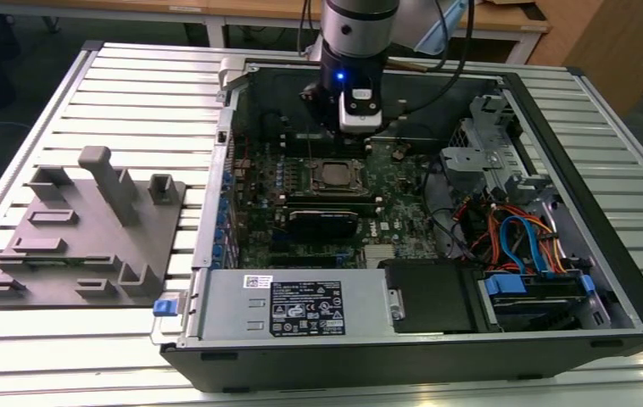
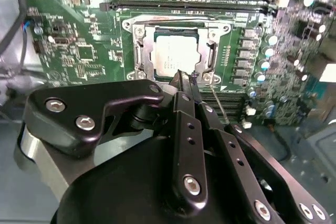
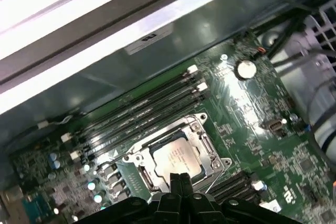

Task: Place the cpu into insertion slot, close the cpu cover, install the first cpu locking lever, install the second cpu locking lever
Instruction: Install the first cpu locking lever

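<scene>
Hanging over the open computer case [image 1: 593, 212], in the upper middle of the exterior view, the hand [image 1: 350, 129] points down at the green board [image 1: 401, 216]. In both wrist views its two black fingers [image 2: 184, 124] are pressed together and hold nothing. Their tips are close to the edge of the insertion slot [image 1: 314, 178]. The cpu [image 2: 176, 53] lies flat in that slot, silver side up. The cpu cover [image 2: 212, 51] is folded down around it, so the chip shows through the window. The case rests on the ribbed worktop [image 1: 129, 85], beside a grey block [image 1: 84, 237] at the exterior view's left.
</scene>
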